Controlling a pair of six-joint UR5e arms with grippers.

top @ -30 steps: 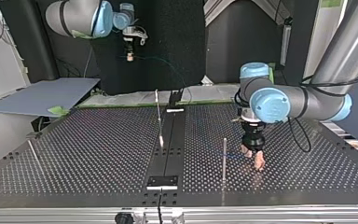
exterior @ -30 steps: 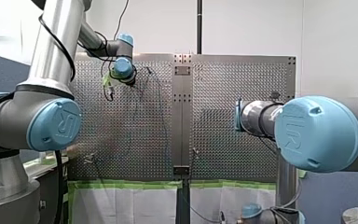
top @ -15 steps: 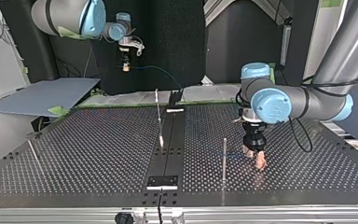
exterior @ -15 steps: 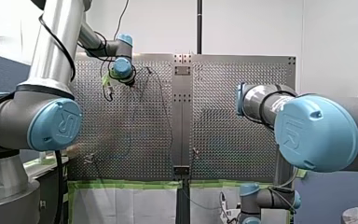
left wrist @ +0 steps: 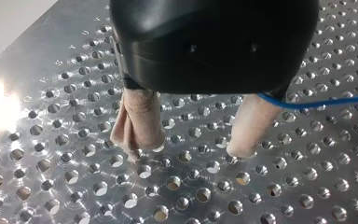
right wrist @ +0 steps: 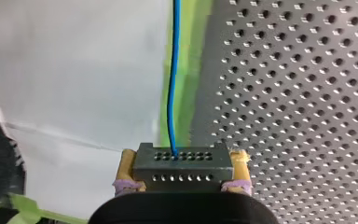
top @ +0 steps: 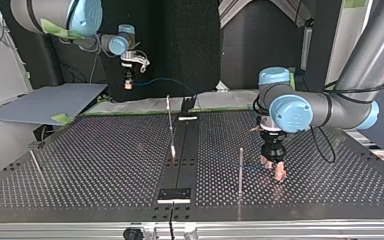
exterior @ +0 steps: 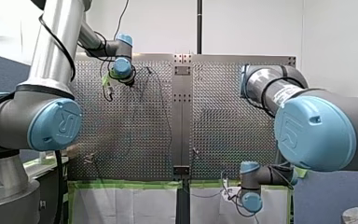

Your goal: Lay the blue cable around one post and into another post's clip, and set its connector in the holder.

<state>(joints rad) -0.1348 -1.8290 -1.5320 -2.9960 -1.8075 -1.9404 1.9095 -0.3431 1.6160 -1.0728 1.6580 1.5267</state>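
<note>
Blue thin cable (right wrist: 171,84) comes out of a dark grey block connector with small holes (right wrist: 182,170). My right gripper (right wrist: 184,156) squeezes this connector between its yellow pads (right wrist: 129,161). In the top view it hangs high in the air, past the far edge of the shiny metal table full of holes (top: 105,165), toward the left corner. Near the middle of the table stands a thin leaning metal post (top: 170,122). A straight thin metal post (top: 240,167) stands nearer the front edge. A bit of the cable shows low between this post and my left gripper (left wrist: 191,149). That gripper is just above the table with its beige pads (left wrist: 140,121) spread apart, gripping nothing. The cable crosses one pad, up near the gripper's black body
</note>
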